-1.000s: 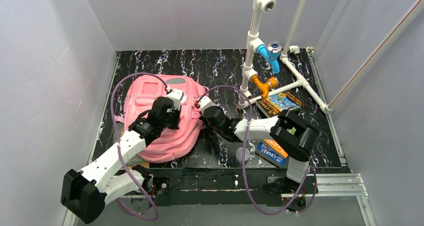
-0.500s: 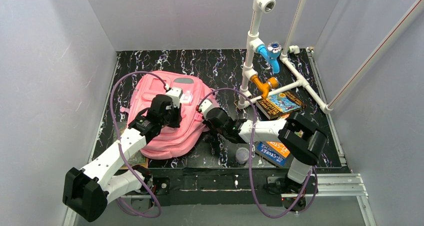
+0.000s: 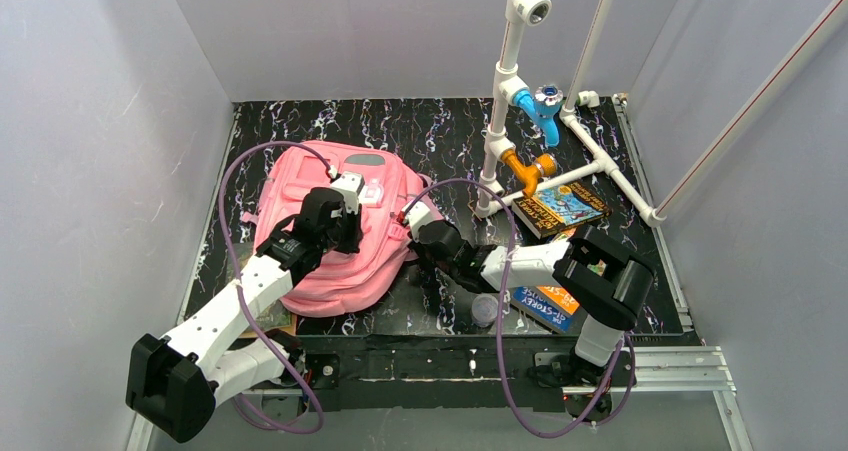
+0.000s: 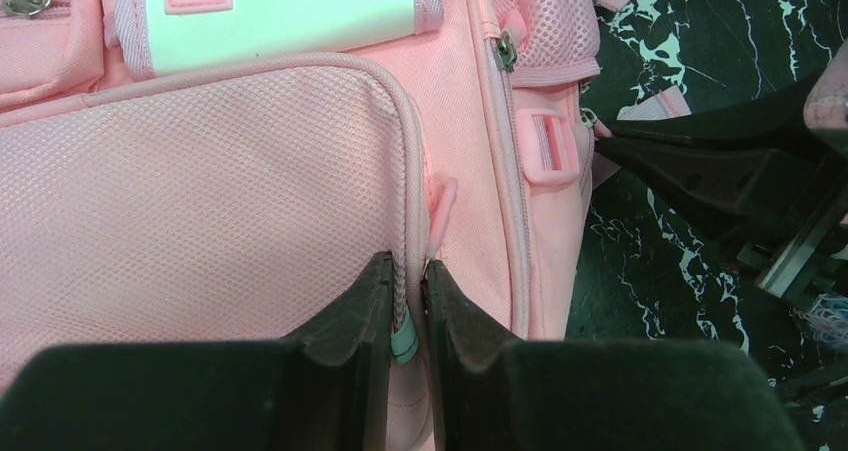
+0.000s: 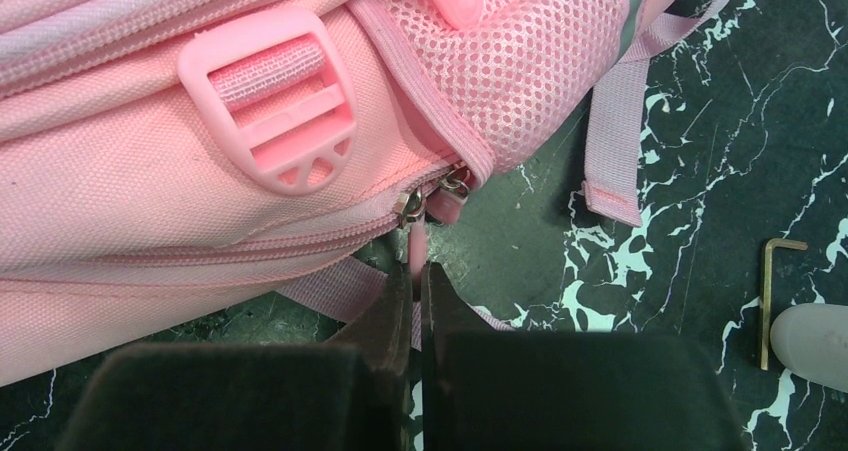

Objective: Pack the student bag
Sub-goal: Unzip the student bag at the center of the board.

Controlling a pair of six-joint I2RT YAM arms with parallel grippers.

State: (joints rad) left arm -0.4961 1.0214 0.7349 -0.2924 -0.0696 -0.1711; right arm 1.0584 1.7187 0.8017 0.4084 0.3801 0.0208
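Nearest the bases: noted clear cup standing on the table just right of centre, beside a blue-and-orange book partly hidden under the right arm. Found right claw clenched, tips all but touching, pinching a thin pink zip pull that hangs from the sliders at the bag's right-hand edge, just under the mesh side pocket. Saw pink buckle up and left of that grip, a loose strap end lying on the marbled top to the right, and a hex key farther right again. Found bag lying flat, front up, on the left half of the table, top toward the far wall. Found left claw over the front pocket, drawn nearly together at the pocket's right-hand piping, with a mint tab nipped in the narrow gap. Cannot tell whether the piping itself is gripped too. Saw white patch beyond the pocket, and the right claw's dark fingers at the bag's edge in the same view. Farther back: noted second book lying at the foot of a white pipe frame with blue and orange fittings, at the table's far right.
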